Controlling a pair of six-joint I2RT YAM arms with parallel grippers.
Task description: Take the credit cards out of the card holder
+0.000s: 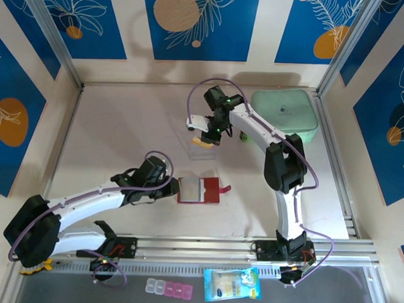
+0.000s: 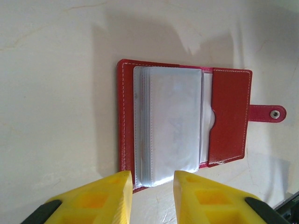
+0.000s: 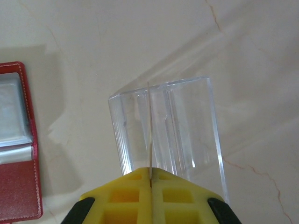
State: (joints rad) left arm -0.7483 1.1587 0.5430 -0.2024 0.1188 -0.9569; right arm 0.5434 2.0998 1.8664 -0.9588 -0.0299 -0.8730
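Top view: card holder (image 1: 199,190) lies open and flat on the table (image 1: 123,121), long axis running left to right. The left gripper (image 1: 168,187) is at its left end, clearly the nearer arm. The right gripper (image 1: 208,137) hangs further back over the clear tray (image 1: 195,153), well apart from the holder. Left wrist view: yellow fingers (image 2: 110,198) stand apart, clamped on nothing. The near edge of the pale sleeves (image 2: 170,126) sits in the gap between them, so the holder lies straight ahead of this gripper, snap tab (image 2: 266,113) out to the right. Whether the sleeves have cards in them I cannot tell. Right wrist view: fingers pressed together on one thin card (image 3: 149,135), seen edge-on and upright. Its colour is not readable from here. The card's plane runs in line with the tray's ribs, and the tray lies directly beneath and ahead of the tips. Judgement: the drop turns on that alignment, card edge parallel to the tray's long walls.
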